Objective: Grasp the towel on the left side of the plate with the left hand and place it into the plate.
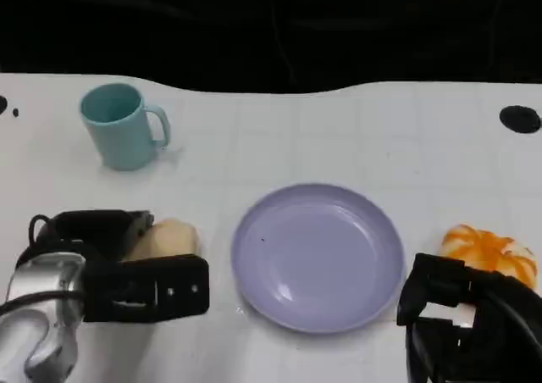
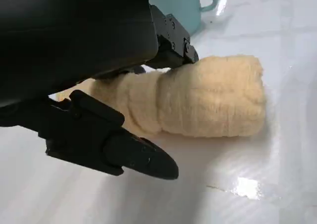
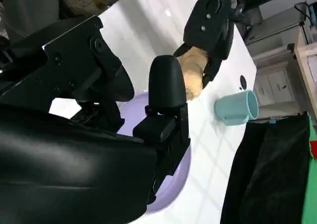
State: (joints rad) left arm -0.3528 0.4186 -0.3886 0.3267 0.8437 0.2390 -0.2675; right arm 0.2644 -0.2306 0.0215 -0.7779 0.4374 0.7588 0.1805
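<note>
A rolled cream towel [image 1: 169, 237] lies on the white table just left of the lilac plate [image 1: 318, 260]. My left hand [image 1: 127, 273] sits over the towel's near end. In the left wrist view, one finger [image 2: 173, 45] touches the top of the towel [image 2: 213, 97] while another fingertip [image 2: 143, 159] lies in front of it, apart from it. The right wrist view shows the left hand [image 3: 210, 26] straddling the towel [image 3: 193, 70], which rests on the table. My right hand [image 1: 461, 315] hovers at the plate's right edge, holding nothing.
A teal mug [image 1: 123, 124] stands at the back left, beyond the towel. An orange-and-white object [image 1: 491, 252] lies right of the plate, beside my right hand. A black disc [image 1: 519, 119] marks the far right of the table.
</note>
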